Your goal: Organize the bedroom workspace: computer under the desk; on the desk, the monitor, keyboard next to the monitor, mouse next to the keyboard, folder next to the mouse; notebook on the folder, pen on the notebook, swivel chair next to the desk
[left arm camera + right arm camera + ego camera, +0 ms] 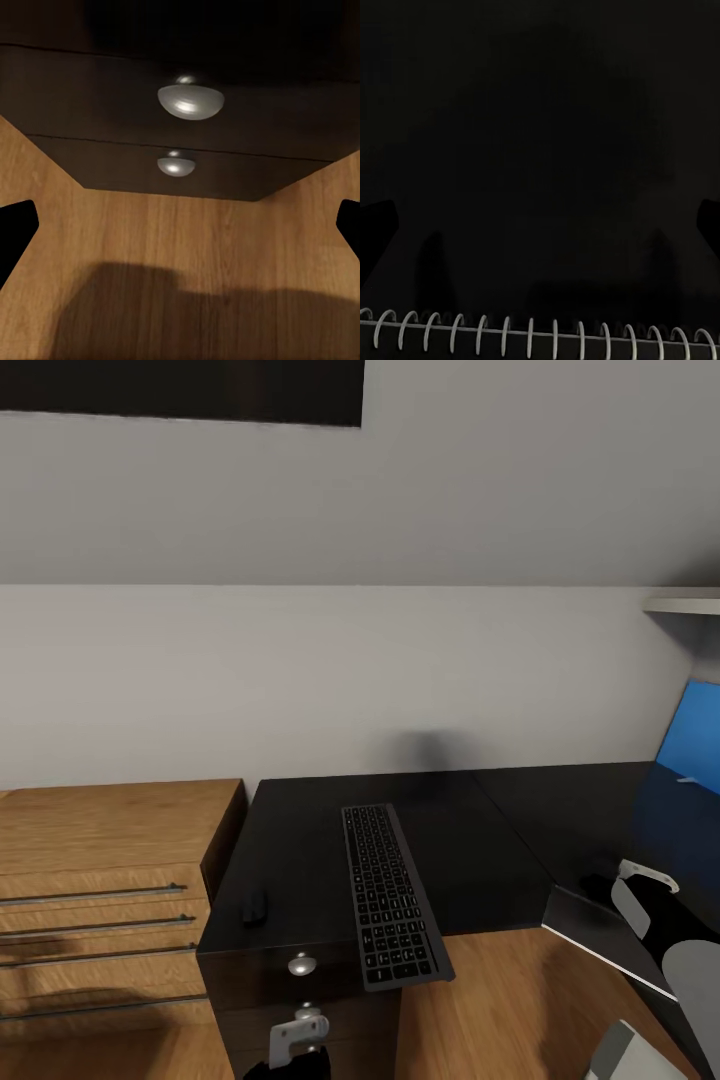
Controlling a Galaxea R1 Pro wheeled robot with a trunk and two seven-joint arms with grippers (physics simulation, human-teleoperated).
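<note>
The long dark-grey keyboard [390, 893] lies lengthwise on the black desk [300, 840], its near end hanging over the front edge. The small black mouse [255, 908] sits to its left near the desk's edge. My left gripper [180, 225] is open and low over the wooden floor. It faces the desk's drawer unit and its round silver knobs [190, 100]. My right gripper [540, 225] is open over the dark desk top, with a notebook's spiral binding [540, 334] just under it. The monitor's blue screen with a thin white stick [690, 778], maybe the pen, stands far right. The swivel chair is out of view.
A light-wood chest [100, 840] with long bar handles stands directly left of the desk. The grey wall [330, 680] runs behind both. Wooden floor [500, 1000] lies in front of the desk. My right arm [650, 910] reaches over the desk's right wing.
</note>
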